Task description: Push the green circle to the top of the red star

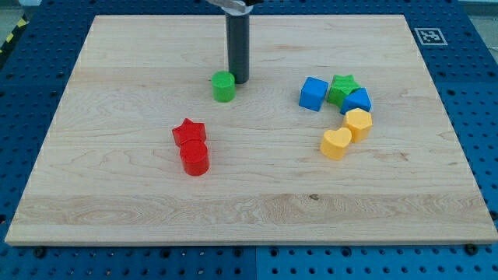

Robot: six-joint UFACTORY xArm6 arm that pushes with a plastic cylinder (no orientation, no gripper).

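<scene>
One dark rod, my tip [238, 81] touching the green circle [223, 86] at its upper right, upright, red star [188, 131] well below-left.

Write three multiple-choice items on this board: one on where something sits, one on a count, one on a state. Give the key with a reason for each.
1. Where is my tip relative to the green circle?
A. Just to its right and slightly above in the view, close beside it
B. Far off at the view's bottom
C. Beside the yellow blocks

2. How many red blocks are on the table?
A. One
B. Two
C. Four

3. How do the red star and the red cylinder stand to each other?
A. At opposite edges of the board
B. Close together, the cylinder just below the star in the view
C. The green circle lies between them

Key: 1 A, the rod comes down right next to the green circle's upper right. 2 B, only the star and the cylinder are red. 3 B, the two appear to touch, left of centre.
</scene>
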